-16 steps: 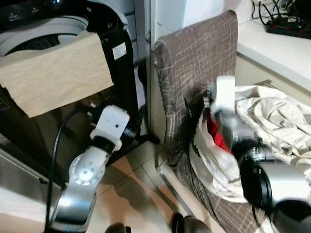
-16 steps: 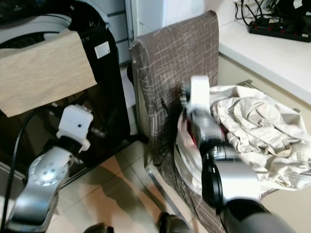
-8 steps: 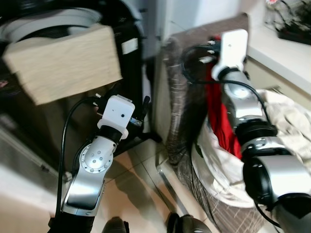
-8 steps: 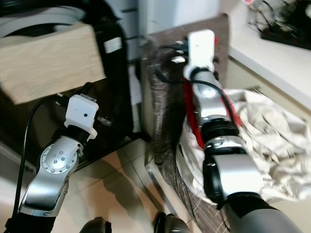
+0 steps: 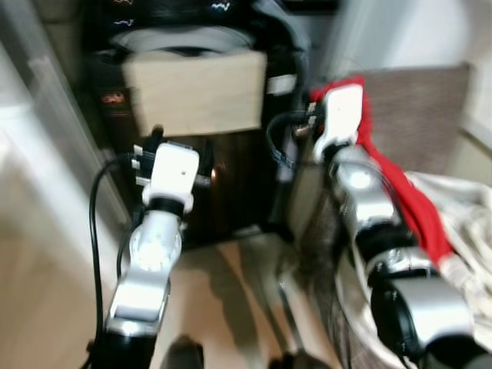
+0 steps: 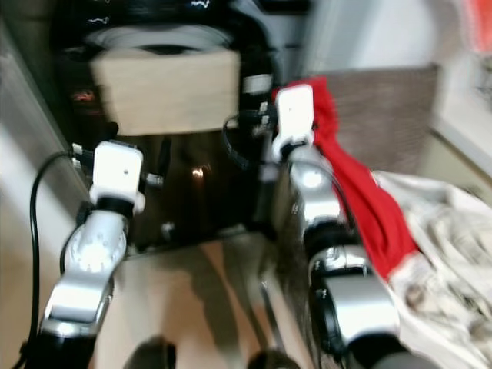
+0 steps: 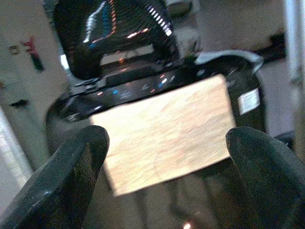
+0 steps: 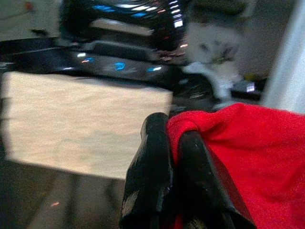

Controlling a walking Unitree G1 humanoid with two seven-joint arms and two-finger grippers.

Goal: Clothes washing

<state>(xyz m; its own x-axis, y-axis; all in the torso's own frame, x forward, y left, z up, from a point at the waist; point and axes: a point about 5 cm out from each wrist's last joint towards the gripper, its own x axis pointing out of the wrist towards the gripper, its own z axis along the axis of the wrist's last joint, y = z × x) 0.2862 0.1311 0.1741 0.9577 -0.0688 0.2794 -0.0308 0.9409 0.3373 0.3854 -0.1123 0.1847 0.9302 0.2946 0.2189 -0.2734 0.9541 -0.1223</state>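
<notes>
A black top-loading washing machine (image 5: 231, 184) stands ahead, its white drum rim (image 6: 157, 37) showing and a beige cloth (image 5: 196, 92) draped over its front edge. My right gripper (image 8: 172, 131) is shut on a red garment (image 5: 407, 211), held up beside the washer's right corner. The garment trails down my right arm toward a heap of pale clothes (image 5: 469, 207). My left gripper (image 7: 167, 143) is open and empty. It is raised in front of the washer, facing the beige cloth (image 7: 167, 138).
Brown patterned fabric (image 5: 423, 96) stands upright behind my right arm, with the pale heap before it. A pale wall or door edge (image 5: 46, 131) runs down the left. Tiled floor (image 5: 238, 292) lies between my arms. The eye views are blurred.
The camera has swung left toward the washer. My right arm has lifted the red garment out of the heap and carried it up and left. My left arm has moved about level.
</notes>
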